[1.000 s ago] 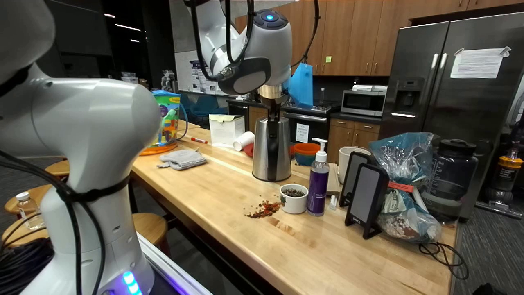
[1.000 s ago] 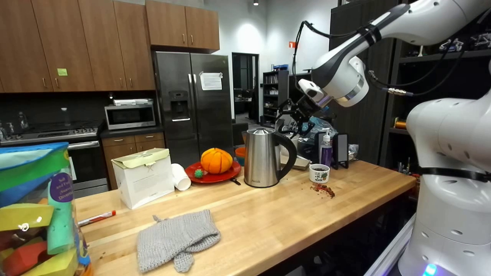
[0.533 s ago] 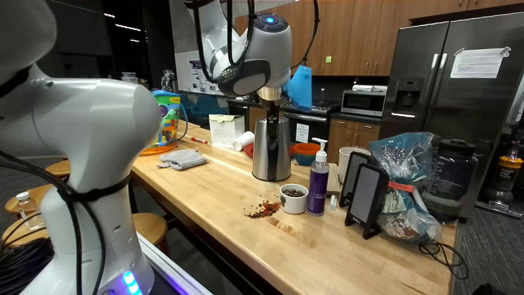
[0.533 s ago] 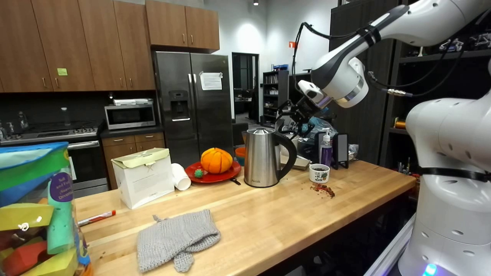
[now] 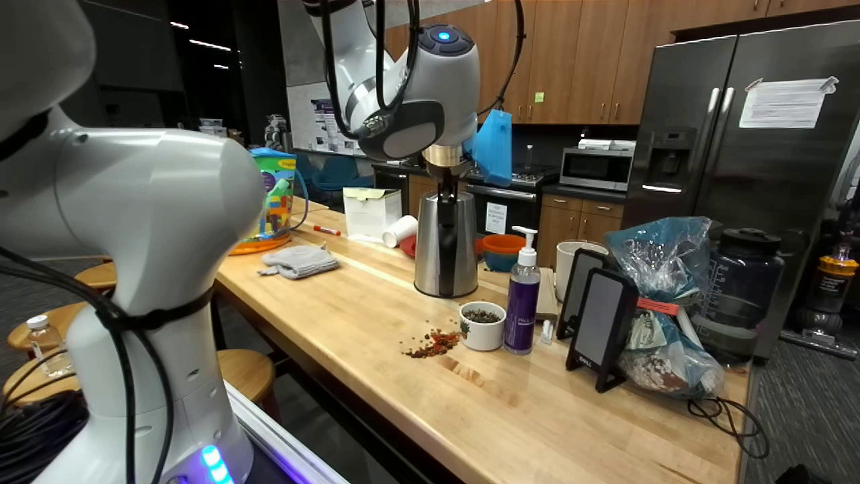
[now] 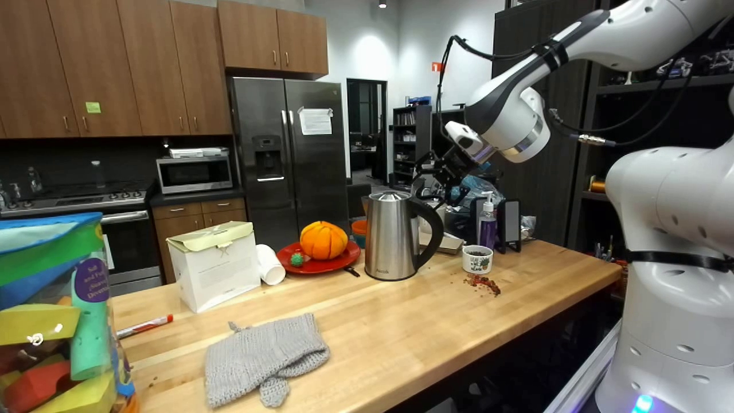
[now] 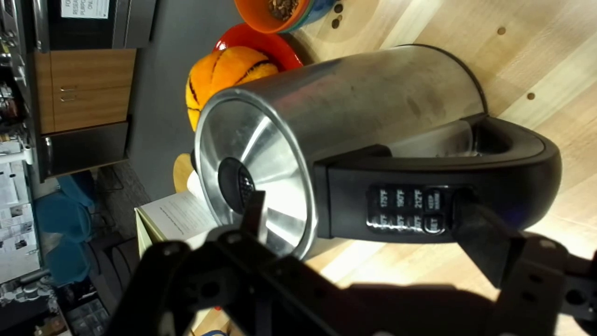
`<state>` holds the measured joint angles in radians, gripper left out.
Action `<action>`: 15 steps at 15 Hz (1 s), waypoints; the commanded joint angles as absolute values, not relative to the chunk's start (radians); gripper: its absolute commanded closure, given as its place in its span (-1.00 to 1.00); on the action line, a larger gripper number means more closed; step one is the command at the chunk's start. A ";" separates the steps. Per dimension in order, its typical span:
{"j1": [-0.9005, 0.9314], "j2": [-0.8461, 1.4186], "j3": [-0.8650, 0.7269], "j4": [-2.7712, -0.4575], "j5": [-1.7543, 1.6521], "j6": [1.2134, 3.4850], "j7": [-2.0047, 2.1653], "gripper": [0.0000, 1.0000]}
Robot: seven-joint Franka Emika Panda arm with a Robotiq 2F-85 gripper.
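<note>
—Your pincer [image 7: 363,212] is spread wide, one fingertip near the lid [image 7: 273,156], the other near the handle [image 7: 438,186]! Touching?
—Can't tell. Your kettle [image 7: 359,100] stands upright on the tabletop [image 6: 395,327]; beyond it, the orange pumpkin [image 6: 323,241] sits on a red plate [image 6: 332,265].

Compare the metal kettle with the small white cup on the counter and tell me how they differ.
The kettle is tall and silvery, while the cup is short and white with printing. The kettle has a black handle; the cup shows none. The kettle is closed on top, whereas the cup is open, with dark bits inside. The open tool is right by the kettle; the cup stands apart from it. Both stand upright on the wooden counter.
</note>
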<state>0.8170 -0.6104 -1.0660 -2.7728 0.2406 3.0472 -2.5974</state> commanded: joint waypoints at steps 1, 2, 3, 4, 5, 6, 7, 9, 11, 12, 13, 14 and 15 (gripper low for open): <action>0.838 -0.615 -1.089 -2.773 0.233 3.059 -2.597 -1.00; 0.837 -0.613 -1.087 -2.773 0.235 3.060 -2.597 -1.00; 0.838 -0.607 -1.085 -2.772 0.243 3.063 -2.597 -1.00; 0.843 -0.612 -1.099 -2.773 0.189 3.068 -2.554 -1.00; 0.849 -0.605 -1.103 -2.772 0.185 3.078 -2.544 -1.00; 0.856 -0.598 -1.109 -2.769 0.172 3.077 -2.529 -1.00; 0.862 -0.593 -1.114 -2.767 0.161 3.077 -2.514 -1.00; 0.878 -0.583 -1.130 -2.762 0.139 3.072 -2.489 -1.00; 0.899 -0.576 -1.149 -2.755 0.121 3.066 -2.468 -1.00; 0.910 -0.573 -1.159 -2.751 0.113 3.063 -2.459 -1.00; 0.920 -0.575 -1.169 -2.748 0.105 3.062 -2.451 -1.00; 0.924 -0.577 -1.174 -2.746 0.096 3.059 -2.444 -1.00; 0.927 -0.585 -1.180 -2.744 0.086 3.055 -2.439 -1.00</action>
